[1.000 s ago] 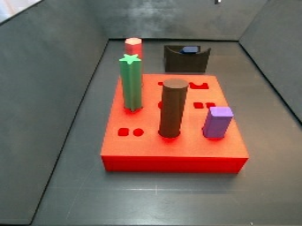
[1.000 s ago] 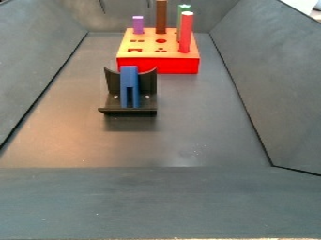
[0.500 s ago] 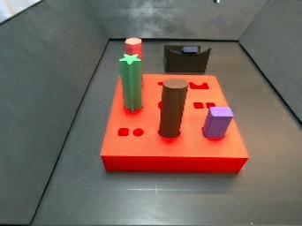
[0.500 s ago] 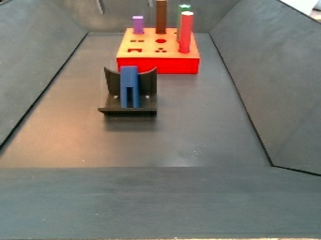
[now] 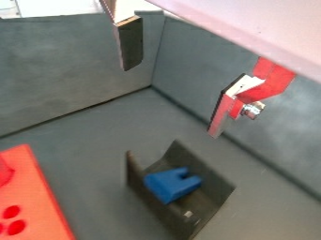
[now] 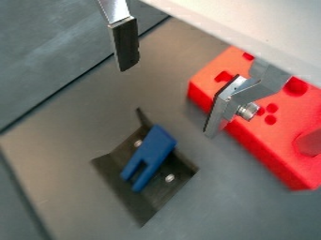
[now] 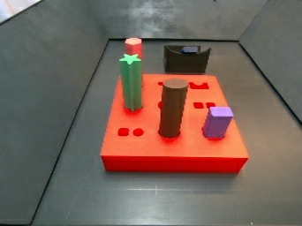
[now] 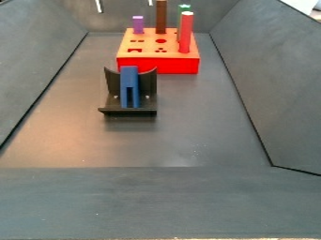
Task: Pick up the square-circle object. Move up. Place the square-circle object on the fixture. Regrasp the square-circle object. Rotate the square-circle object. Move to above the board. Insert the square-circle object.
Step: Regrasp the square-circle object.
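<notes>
The blue square-circle object (image 8: 130,85) stands in the scooped top of the dark fixture (image 8: 126,109), in front of the red board (image 8: 158,65). It shows in both wrist views (image 5: 170,183) (image 6: 148,157), resting in the fixture (image 5: 205,204) (image 6: 120,177). My gripper (image 5: 181,73) (image 6: 175,75) is open and empty, high above the fixture, with its fingers (image 5: 129,42) (image 6: 124,42) wide apart and touching nothing. In a side view the fixture (image 7: 185,58) stands behind the board (image 7: 177,152) and the blue piece shows there.
On the board stand a green star-topped post (image 7: 131,84), a tall dark brown cylinder (image 7: 172,108), a purple square block (image 7: 217,122) and a red peg (image 7: 133,44). Sloped dark walls enclose the floor on all sides.
</notes>
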### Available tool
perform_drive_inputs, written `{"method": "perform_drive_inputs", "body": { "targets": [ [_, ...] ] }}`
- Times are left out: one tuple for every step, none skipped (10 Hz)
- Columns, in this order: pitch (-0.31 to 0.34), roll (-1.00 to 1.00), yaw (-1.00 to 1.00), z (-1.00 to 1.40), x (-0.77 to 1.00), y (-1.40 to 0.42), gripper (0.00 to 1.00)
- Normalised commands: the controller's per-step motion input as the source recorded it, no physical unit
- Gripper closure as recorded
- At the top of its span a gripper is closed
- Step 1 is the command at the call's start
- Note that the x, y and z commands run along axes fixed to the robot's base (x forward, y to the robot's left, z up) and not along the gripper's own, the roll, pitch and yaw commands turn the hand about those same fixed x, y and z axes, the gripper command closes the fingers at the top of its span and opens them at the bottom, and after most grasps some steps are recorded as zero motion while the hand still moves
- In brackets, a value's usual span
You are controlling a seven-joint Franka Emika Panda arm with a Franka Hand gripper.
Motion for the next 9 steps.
{"method": "perform_drive_inputs", "body": {
  "targets": [
    [-0.028,1.00,0.00,0.01,-0.02,-0.02,0.00],
    [-0.020,1.00,0.00,0.00,0.00,-0.02,0.00],
    [-0.015,1.00,0.00,0.00,0.01,-0.02,0.00],
    [0.000,1.00,0.00,0.00,0.02,-0.02,0.00],
    [0.013,1.00,0.00,0.00,0.04,-0.02,0.00],
    [0.041,1.00,0.01,-0.01,0.05,-0.02,0.00],
    [0.058,1.00,0.01,-0.01,0.06,-0.03,0.00],
    [0.107,0.98,0.03,-0.01,0.07,-0.03,0.00],
    [0.131,0.71,0.05,-0.01,0.08,-0.04,0.00]
  ]
}}
